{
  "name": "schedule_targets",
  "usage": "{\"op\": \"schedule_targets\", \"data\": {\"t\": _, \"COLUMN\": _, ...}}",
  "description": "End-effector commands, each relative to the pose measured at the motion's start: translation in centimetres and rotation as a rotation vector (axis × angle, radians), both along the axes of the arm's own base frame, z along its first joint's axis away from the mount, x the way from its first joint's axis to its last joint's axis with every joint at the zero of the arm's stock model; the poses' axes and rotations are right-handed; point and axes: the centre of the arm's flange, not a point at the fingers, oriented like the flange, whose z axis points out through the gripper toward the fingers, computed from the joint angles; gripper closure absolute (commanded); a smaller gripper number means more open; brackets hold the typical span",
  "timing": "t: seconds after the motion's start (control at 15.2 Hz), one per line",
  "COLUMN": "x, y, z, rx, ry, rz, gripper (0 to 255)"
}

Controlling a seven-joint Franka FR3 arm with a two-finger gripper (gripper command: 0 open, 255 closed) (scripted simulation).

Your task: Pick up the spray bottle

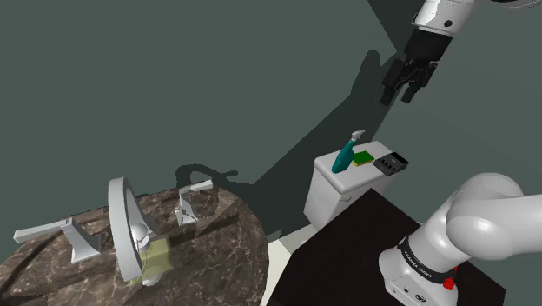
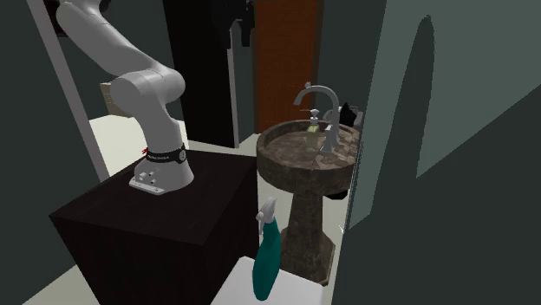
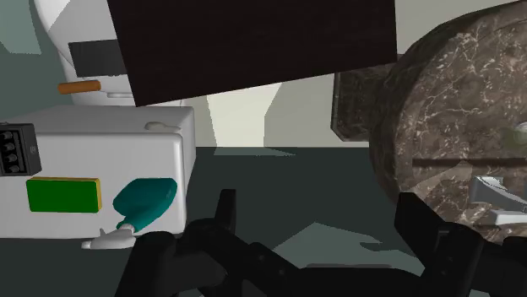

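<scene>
The gripper [image 1: 399,96] hangs high in the air, well above the white tank [image 1: 326,196]. Its two black fingers [image 3: 225,218] stand apart, and there is nothing between them. So the robot has not picked anything up yet.

The spray bottle [image 1: 347,156] is blue-green with a pale top. It stands on the lid of the white tank, near the edge. A green sponge [image 1: 363,157] sits just beside it. Next to the sponge is a small black thing [image 1: 391,162]; it may be a little box, but it is hard to tell. In the second exterior view the spray bottle [image 2: 267,256] is low down in front, with the brown stone sink [image 2: 303,152] behind it and the dark stand [image 2: 156,217] off to that view's left.

Almost all of the job seems to be left. The gripper is well apart from the bottle and is not touching it. It looks as if the arm needs to come down to the tank, get its fingers on both sides of the bottle, squeeze it, and lift. The sponge is close by, so the fingers could bump it.
</scene>
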Motion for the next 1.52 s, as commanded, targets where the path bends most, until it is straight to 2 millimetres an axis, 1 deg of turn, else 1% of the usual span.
{"op": "schedule_targets", "data": {"t": 0.0, "x": 0.0, "y": 0.0, "z": 0.0, "rx": 0.0, "ry": 0.0, "rz": 0.0, "gripper": 0}}
{"op": "schedule_targets", "data": {"t": 0.33, "x": 4.2, "y": -1.6, "z": -4.6, "rx": -0.033, "ry": 0.003, "rz": -0.212, "gripper": 0}}
{"op": "schedule_targets", "data": {"t": 0.66, "x": 7.9, "y": -4.1, "z": -9.2, "rx": -0.066, "ry": 0.005, "rz": -0.423, "gripper": 0}}
{"op": "schedule_targets", "data": {"t": 1.06, "x": 11.5, "y": -8.3, "z": -14.6, "rx": -0.106, "ry": 0.008, "rz": -0.678, "gripper": 0}}
{"op": "schedule_targets", "data": {"t": 1.45, "x": 13.9, "y": -13.5, "z": -19.7, "rx": -0.146, "ry": 0.012, "rz": -0.932, "gripper": 0}}
